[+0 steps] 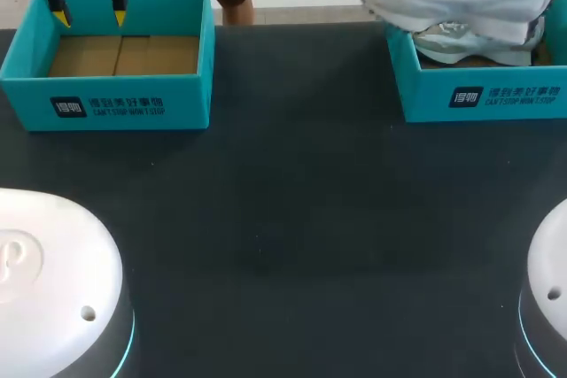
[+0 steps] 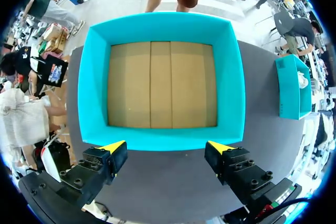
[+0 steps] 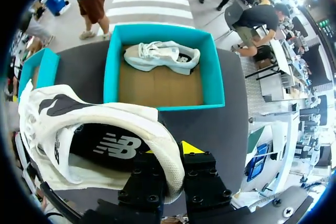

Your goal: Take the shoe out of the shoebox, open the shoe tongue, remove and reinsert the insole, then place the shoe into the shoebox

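Overall, table [image 1: 292,219]: dark top carrying 2 teal boxes, 1 toward each far corner, well apart.
Arm bases: 2 white domes at the near corners, the left base [image 1: 53,272] and the right base [image 1: 551,281].
Left box [image 1: 106,104]: open, bare cardboard floor, nothing inside it.
Right box [image 1: 496,95]: open, with 1 shoe lying inside.
Held shoe [image 3: 79,124]: white and grey, lifted above the right box and clear of its floor, tilted, with its dark insole showing through the opening.
Second shoe [image 1: 478,42]: pale, upright on the right box's cardboard floor, under the held shoe.
Right gripper [image 3: 169,156]: pinching the held shoe's padded heel rim; 1 yellow tip shows outside the rim, and the other finger seems to be inside the shoe, hidden by the rim.
Left gripper [image 1: 89,17]: fingers spread wide and holding nothing, hanging over the left box's near side, touching neither wall nor floor.
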Available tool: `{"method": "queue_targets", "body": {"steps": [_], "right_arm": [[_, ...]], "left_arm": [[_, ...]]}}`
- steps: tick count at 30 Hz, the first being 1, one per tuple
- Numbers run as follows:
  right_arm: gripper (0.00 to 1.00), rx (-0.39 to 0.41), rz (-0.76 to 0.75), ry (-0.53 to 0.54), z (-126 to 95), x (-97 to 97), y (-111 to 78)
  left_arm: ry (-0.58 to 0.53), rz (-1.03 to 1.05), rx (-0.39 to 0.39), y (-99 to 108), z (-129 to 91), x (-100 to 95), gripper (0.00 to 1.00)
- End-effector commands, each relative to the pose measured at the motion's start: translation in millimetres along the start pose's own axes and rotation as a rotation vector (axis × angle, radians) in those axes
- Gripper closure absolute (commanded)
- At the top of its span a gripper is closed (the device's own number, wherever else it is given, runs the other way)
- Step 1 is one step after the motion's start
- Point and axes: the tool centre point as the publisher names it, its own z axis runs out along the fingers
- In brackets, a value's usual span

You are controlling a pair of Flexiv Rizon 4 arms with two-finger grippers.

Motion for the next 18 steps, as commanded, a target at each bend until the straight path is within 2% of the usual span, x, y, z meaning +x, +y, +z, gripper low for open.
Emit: {"method": "queue_targets", "body": {"steps": [1, 6, 10, 12, 18], "right_arm": [[1.0, -0.069, -0.009, -0.01, -12, 10.9, -51.9], [1.0, -0.066, 0.044, 0.006, -26, 37.8, -95.9], [1.0, -0.059, 0.06, 0.017, -36, 59.8, -121.4], [1.0, -0.021, 0.061, -0.006, -37, 72.5, -131.5], [1.0, -0.017, 0.066, -0.013, -37, 74.7, -133.0]], "left_arm": [[-0.001, 0.0, -0.001, 0, 0, 0.0, 0.0], [-0.001, 0.0, -0.001, 0, 0, 0.0, 0.0], [-0.001, 0.0, -0.001, 0, 0, 0.0, 0.0], [-0.001, 0.0, -0.001, 0, 0, 0.0, 0.0], [-0.001, 0.0, -0.001, 0, 0, 0.0, 0.0]]}}
